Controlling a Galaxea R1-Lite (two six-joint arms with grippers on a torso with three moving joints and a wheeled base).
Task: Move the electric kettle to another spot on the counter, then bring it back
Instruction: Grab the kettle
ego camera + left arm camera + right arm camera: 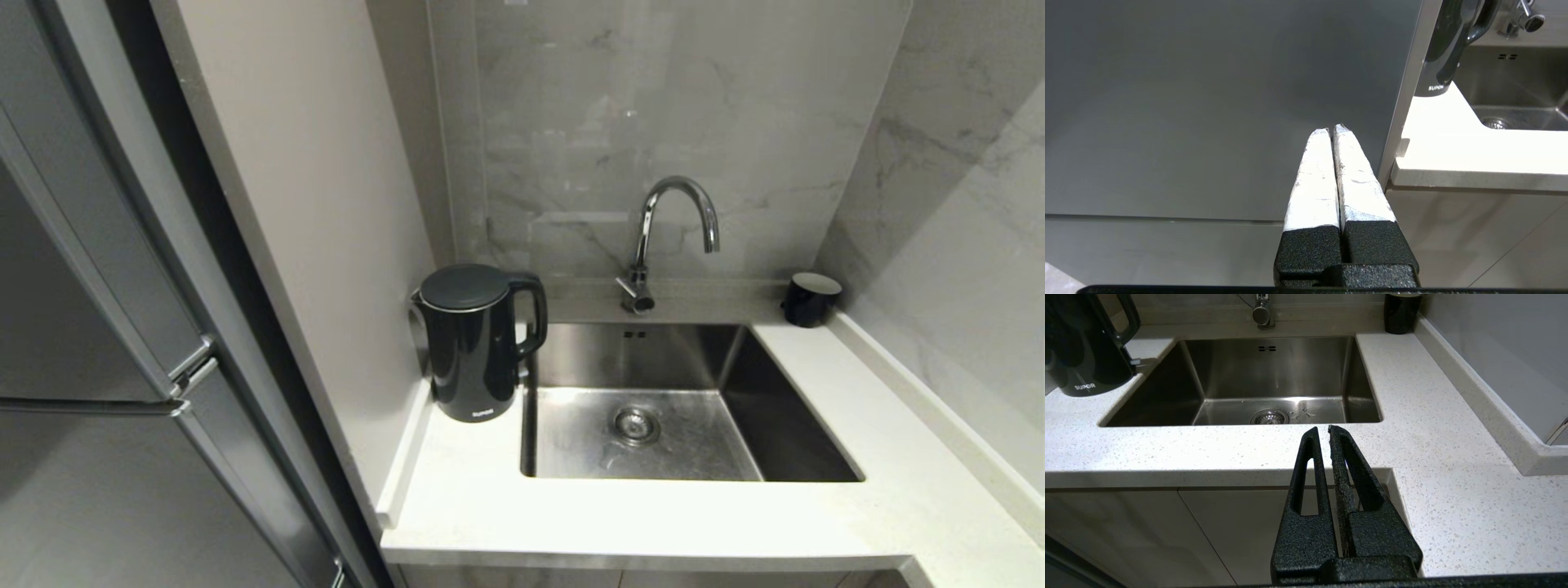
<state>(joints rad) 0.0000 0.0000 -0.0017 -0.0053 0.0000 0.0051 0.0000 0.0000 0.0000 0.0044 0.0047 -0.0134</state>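
The electric kettle (473, 343), glossy black with a loop handle, stands upright on the white speckled counter (620, 523) at its left end, between the side panel and the sink. Its lower body shows in the left wrist view (1443, 53) and the right wrist view (1084, 347). My left gripper (1332, 131) is shut and empty, low in front of a grey fridge door, short of the counter's edge. In front of the counter, below its edge, my right gripper (1323, 430) is shut with nothing in it. Neither arm shows in the head view.
A steel sink (678, 408) with a curved tap (669, 237) takes the counter's middle. A small black cup (810, 298) stands at the back right corner. A grey fridge (98, 343) and a tall panel (318, 204) close off the left. The counter runs on along the right wall.
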